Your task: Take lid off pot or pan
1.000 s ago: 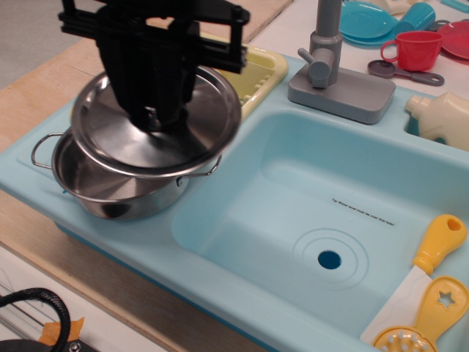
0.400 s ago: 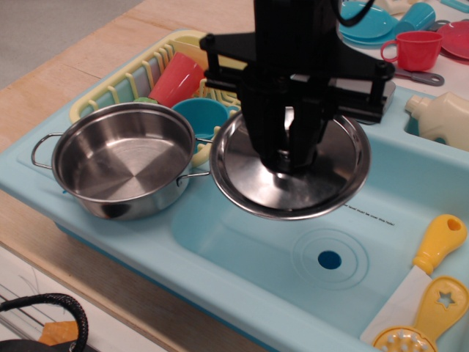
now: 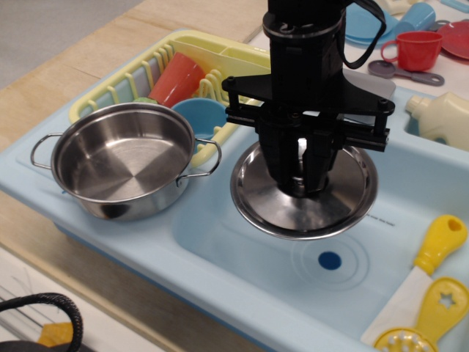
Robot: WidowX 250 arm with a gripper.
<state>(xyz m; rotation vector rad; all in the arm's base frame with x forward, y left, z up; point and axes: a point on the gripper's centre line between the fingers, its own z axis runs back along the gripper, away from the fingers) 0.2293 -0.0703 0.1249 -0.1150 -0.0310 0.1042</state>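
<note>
At the left of the frame the shallow, round, shiny stainless-steel pot (image 3: 123, 169) with two thin wire loop handles sits uncovered on the flat ledge of the pale turquoise plastic toy sink (image 3: 88, 227), its bare inside showing. The uncovering itself looks done; the step in hand is carrying the cover off and finding a spot to put it down.

Behind the pot, upper left of centre, a yellow plastic dish rack (image 3: 124, 79) holds an orange-red cup (image 3: 178, 77) and a small turquoise bowl (image 3: 199, 117), so that side is crowded.

At centre the round, shiny stainless-steel lid (image 3: 305, 196) hangs slightly tilted over the sink basin, well apart from the pot. The black robot gripper (image 3: 302, 176) comes down from the top, its jaws pinching the lid's central knob.

The next move probably calls for lowering the lid level onto the basin floor, then spreading the jaws.

At lower right a yellow-handled spatula (image 3: 425, 271) and a yellow slotted utensil (image 3: 429, 319) lean on the rim, narrowing the room there. A white bottle (image 3: 443, 117) lies on its side at the right edge.
</note>
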